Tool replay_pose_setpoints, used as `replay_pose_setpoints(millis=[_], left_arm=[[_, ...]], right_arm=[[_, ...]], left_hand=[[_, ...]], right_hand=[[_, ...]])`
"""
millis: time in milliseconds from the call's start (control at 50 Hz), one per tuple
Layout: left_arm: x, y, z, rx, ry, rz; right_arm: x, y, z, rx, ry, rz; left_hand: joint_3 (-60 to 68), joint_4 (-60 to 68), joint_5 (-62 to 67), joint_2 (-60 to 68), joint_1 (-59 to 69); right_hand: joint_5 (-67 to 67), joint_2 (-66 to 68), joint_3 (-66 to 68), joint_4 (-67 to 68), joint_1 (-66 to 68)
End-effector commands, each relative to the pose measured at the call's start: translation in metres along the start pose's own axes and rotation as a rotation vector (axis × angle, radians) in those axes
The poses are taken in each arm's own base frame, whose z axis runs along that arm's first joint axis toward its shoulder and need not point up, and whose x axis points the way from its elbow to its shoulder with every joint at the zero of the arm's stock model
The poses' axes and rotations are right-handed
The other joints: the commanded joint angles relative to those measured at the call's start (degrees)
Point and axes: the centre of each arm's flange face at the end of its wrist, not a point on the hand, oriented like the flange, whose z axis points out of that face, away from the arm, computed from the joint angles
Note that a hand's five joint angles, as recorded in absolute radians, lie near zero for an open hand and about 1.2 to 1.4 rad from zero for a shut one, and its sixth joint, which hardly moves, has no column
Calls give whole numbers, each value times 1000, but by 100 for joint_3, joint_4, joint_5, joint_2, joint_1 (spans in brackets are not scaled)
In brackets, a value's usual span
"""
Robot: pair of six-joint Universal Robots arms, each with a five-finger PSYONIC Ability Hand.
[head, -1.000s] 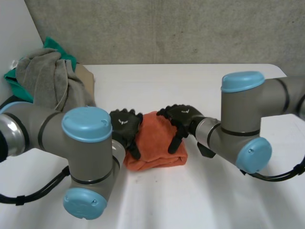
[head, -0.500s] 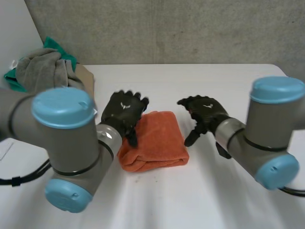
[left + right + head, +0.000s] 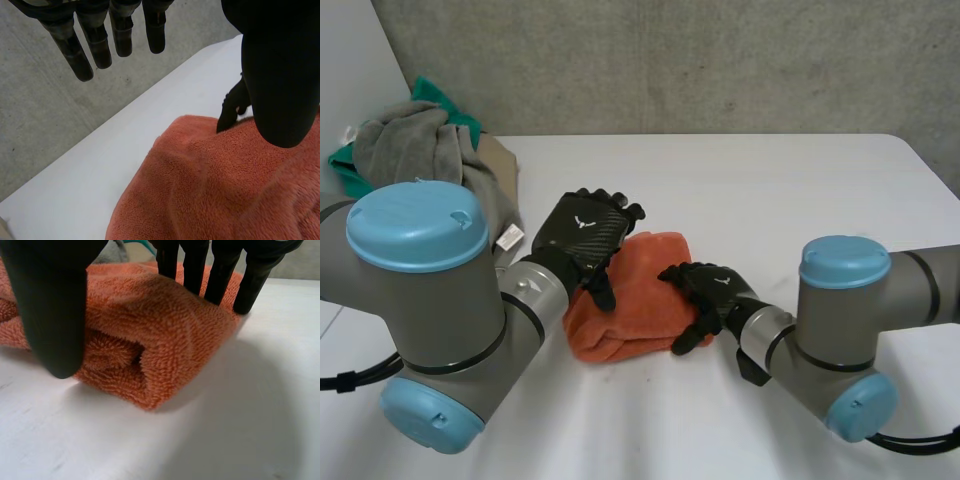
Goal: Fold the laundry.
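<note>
Orange towel point(image 3: 635, 305): left robot hand point(image 3: 582, 238) straight-fingered at one edge, gripping nothing; right robot hand point(image 3: 710, 288) closing on opp. edge.

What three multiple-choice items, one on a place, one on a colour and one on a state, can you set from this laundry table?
1. Where does the pile of grey and green laundry lie on the table?
A. At its far left corner
B. At its near right corner
C. On top of the towel

2. What colour is the towel between the left hand and the right hand?
A. Blue
B. Orange
C. White

3. In what state is that towel?
A. Hanging from a hand
B. Spread flat in one layer
C. Folded into layers

Answers:
1 A, since the head view shows the pile at the far left corner.
2 B, since all views show orange cloth.
3 C, since the right wrist view shows stacked layers at its edge.
</note>
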Motion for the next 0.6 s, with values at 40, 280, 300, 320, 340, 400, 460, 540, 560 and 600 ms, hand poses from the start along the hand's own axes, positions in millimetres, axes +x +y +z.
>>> replay_pose_setpoints(millis=[40, 280, 300, 320, 340, 400, 460, 540, 560, 600], left_arm=[[-4, -2, 0, 6, -11, -4], [-6, -5, 1, 16, -15, -3], [-7, -5, 1, 17, -17, -3], [-7, -6, 2, 18, -19, -2], [-9, -7, 3, 22, -23, -2], [-12, -10, 4, 32, -32, -3], [-14, -14, 6, 48, -37, -3], [-15, -19, 9, 66, -43, -2], [-16, -20, 10, 67, -43, -2], [-17, -21, 12, 73, -47, -1]], right_arm=[[-2, -2, 19, 30, -5, -21], [16, -44, 42, 184, 112, -44], [20, -51, 44, 207, 130, -45], [26, -59, 47, 235, 154, -45], [34, -66, 50, 256, 182, -44], [92, -82, 60, 302, 339, -20], [143, -103, 62, 362, 455, 0], [191, -115, 70, 415, 544, 2], [201, -116, 71, 420, 566, -1], [240, -122, 65, 437, 657, -20]], left_hand=[[-123, -60, -21, -67, -113], [-140, -77, -38, -84, -129], [-140, -77, -38, -84, -129], [-140, -77, -38, -84, -129], [-140, -77, -38, -84, -129], [-140, -77, -38, -84, -129], [-140, -77, -38, -84, -129], [-140, -77, -38, -84, -129], [-140, -77, -38, -84, -129], [-139, -77, -38, -84, -129]], right_hand=[[3691, 3636, 3669, 3694, 3686], [5558, 5503, 5536, 5561, 5553], [5558, 5503, 5536, 5561, 5553], [5558, 5503, 5536, 5561, 5553], [5558, 5503, 5536, 5561, 5553], [5558, 5503, 5536, 5561, 5553], [5558, 5503, 5536, 5561, 5553], [5558, 5503, 5536, 5561, 5553], [5558, 5503, 5536, 5561, 5553], [5558, 5503, 5536, 5561, 5553]])
